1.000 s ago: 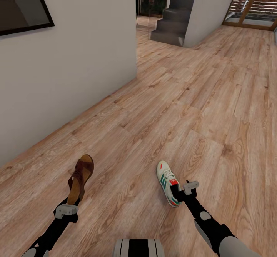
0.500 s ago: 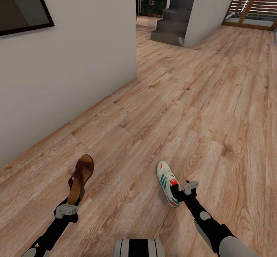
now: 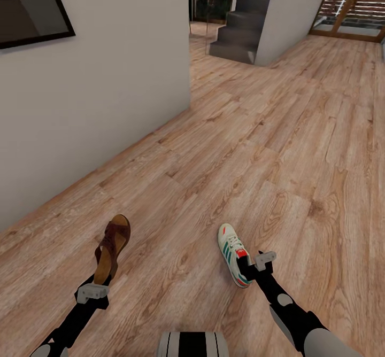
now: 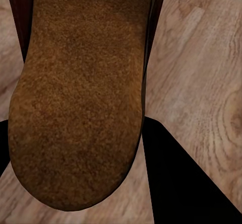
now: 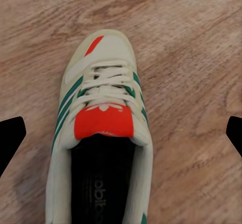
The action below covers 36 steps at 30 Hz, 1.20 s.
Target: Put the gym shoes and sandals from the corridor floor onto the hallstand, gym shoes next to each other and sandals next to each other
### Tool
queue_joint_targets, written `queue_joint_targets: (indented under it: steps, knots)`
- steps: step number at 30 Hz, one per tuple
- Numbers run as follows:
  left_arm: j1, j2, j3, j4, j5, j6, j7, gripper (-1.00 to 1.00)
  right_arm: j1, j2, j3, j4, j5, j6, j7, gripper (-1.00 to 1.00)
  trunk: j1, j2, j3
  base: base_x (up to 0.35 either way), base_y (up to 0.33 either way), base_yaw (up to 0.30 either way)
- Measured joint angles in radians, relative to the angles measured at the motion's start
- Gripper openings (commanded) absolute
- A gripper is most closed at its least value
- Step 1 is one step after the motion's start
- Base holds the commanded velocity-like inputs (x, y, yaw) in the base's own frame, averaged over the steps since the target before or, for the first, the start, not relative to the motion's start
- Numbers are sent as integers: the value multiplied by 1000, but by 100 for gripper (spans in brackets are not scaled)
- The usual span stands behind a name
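Head view: sandal (image 3: 112,250), sneaker (image 3: 233,253) unmoved

1. Left arm (image 3: 75,319): slim black links, with a light grey block bracket at the wrist.
2. Right arm (image 3: 289,314): black glossy segments with grey round joint caps, a grey shell at the elbow end and a grey bracket at the wrist.
3. Trunk (image 3: 193,344): rounded top, white with black vertical bands.
4. Fingers (image 5: 11,136): flat matte black.
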<state>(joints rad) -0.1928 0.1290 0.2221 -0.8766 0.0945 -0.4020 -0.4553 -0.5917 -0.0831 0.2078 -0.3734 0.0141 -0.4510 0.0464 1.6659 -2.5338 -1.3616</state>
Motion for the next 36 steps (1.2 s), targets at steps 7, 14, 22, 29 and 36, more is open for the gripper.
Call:
queue_joint_targets:
  steps: [7,14,22,29,36]
  knots:
    - [0,0,0,0,0,0,0,-100,0,2,0,0,0,1,0,100,0,0,-8,0,0,0]
    - [0,0,0,0,0,0,0,-100,0,2,-1,0,0,1,0,100,0,0,-18,0,0,0]
    - [0,0,0,0,0,0,0,-100,0,2,0,0,0,1,0,100,0,0,-26,0,0,0]
    - [0,1,0,0,0,0,0,-100,0,2,-1,0,0,1,0,100,0,0,-27,0,0,0]
    - [0,1,1,-2,0,0,0,-100,0,3,-1,0,0,1,0,100,0,0,-28,0,0,0]
